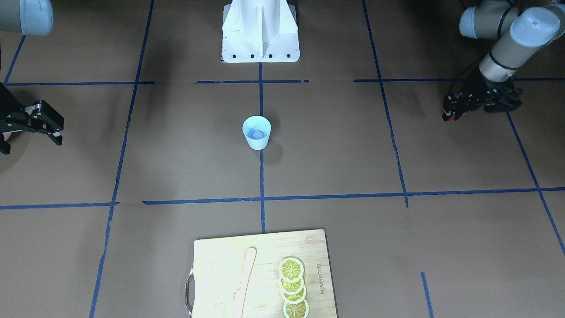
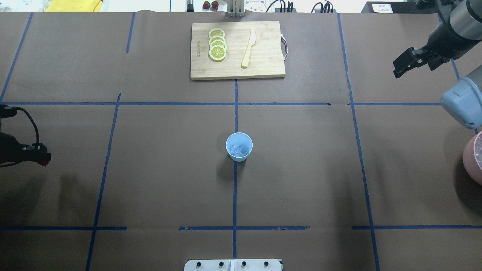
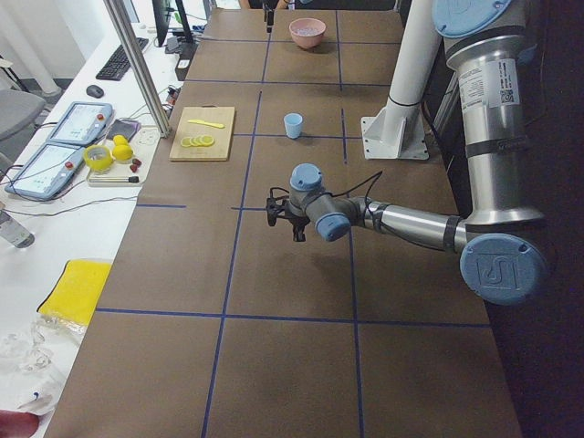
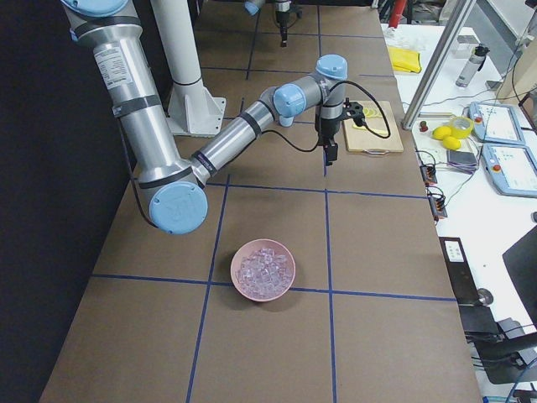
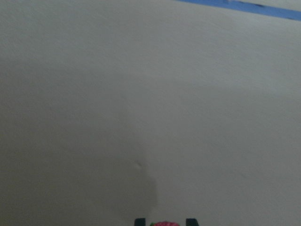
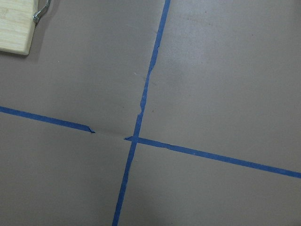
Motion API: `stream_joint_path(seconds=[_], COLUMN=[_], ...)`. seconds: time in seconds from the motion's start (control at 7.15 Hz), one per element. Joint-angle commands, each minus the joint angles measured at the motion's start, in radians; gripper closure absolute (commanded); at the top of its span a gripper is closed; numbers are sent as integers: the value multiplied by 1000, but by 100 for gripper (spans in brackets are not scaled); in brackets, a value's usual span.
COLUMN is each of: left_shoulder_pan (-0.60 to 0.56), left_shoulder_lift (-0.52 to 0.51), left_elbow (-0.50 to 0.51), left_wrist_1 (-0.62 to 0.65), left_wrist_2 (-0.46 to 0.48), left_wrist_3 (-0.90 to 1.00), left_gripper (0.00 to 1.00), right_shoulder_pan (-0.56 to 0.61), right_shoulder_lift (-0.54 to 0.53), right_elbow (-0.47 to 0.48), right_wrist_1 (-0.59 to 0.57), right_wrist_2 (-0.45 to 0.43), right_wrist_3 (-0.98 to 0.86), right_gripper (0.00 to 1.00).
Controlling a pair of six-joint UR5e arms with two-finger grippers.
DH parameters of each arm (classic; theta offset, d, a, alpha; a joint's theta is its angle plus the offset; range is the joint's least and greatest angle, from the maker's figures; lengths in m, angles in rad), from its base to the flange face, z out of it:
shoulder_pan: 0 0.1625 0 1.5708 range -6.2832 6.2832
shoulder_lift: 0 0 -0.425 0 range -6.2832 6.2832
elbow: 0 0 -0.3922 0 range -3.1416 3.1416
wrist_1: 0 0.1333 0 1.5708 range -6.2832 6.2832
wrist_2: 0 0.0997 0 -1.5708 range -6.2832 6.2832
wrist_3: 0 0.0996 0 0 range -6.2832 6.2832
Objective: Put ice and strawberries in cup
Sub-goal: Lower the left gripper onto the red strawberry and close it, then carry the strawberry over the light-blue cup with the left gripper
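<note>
Brown-papered table (image 2: pixel 150 169) – the cup (image 2: pixel 239 146) stands at centre, ice (image 2: pixel 240 150) inside. Left gripper (image 2: pixel 44 159) is clamped on the strawberry (image 5: pixel 164 224) – soft and bruisable, so gentle mid-body pressure suits. Right gripper (image 1: pixel 55 129) hangs apart, empty.

The left arm (image 3: pixel 415 222) and right arm (image 4: pixel 243 126) are silver tubes with pale blue joint caps (image 3: pixel 497 266) (one bears an embossed logo). The left gripper (image 1: pixel 446 117) and right gripper (image 2: pixel 402 69) are black, with black wrist cables (image 4: pixel 375 113).
</note>
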Motion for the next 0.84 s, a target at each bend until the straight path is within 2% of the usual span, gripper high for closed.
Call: stream_joint_path(seconds=[0.0, 0.28, 0.42, 0.56, 0.7], left_shoulder_pan=[-28, -7, 54, 120, 151], left_shoulder_lift=[-62, -384, -531, -648, -751], left_elbow=[-224, -231, -220, -173, -83], left_wrist_1=[345, 649, 766, 802, 801], left_wrist_2=[-29, -15, 3, 67, 80], left_wrist_3=[23, 9, -31, -99, -155], left_gripper=[100, 100, 100, 100, 100], right_shoulder_pan=[9, 70, 121, 173, 223], right_shoulder_lift=[0, -43, -77, -103, -121], right_elbow=[2, 0, -6, -23, -64], right_wrist_1=[1, 0, 0, 0, 0], right_wrist_2=[0, 40, 85, 110, 139], right_wrist_3=[0, -64, -122, -183, -268], right_gripper=[1, 1, 1, 1, 1])
